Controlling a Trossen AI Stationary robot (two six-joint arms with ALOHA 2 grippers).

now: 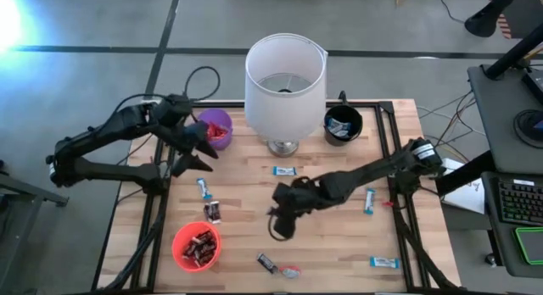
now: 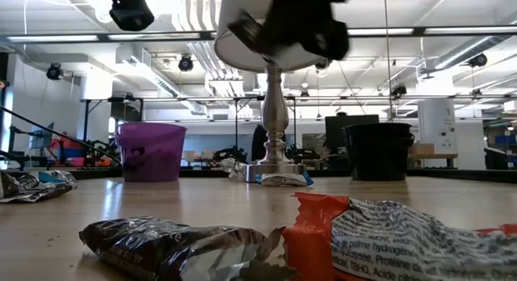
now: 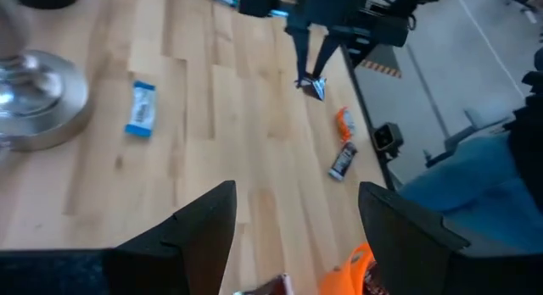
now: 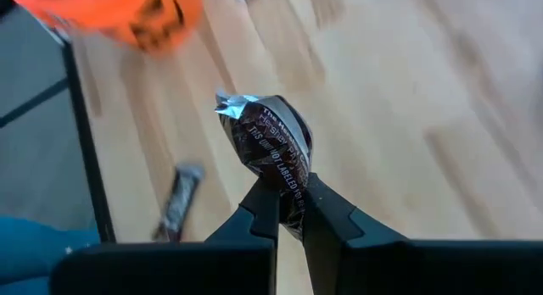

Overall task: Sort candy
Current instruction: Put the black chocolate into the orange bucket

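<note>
Pinched together, the right gripper (image 4: 288,206) holds a dark brown candy bar (image 4: 270,147) by one end above the wooden table (image 1: 246,202), near its middle, with the red cup (image 1: 196,247) of candy off to one side. Partly open and holding nothing, the left gripper (image 3: 297,223) hangs beside the purple cup (image 1: 215,128). Blue-and-white candies (image 1: 284,170) lie scattered over the table, a dark one (image 1: 266,261) near the front edge, more in the black cup (image 1: 343,124) by the lamp (image 1: 284,79)
</note>
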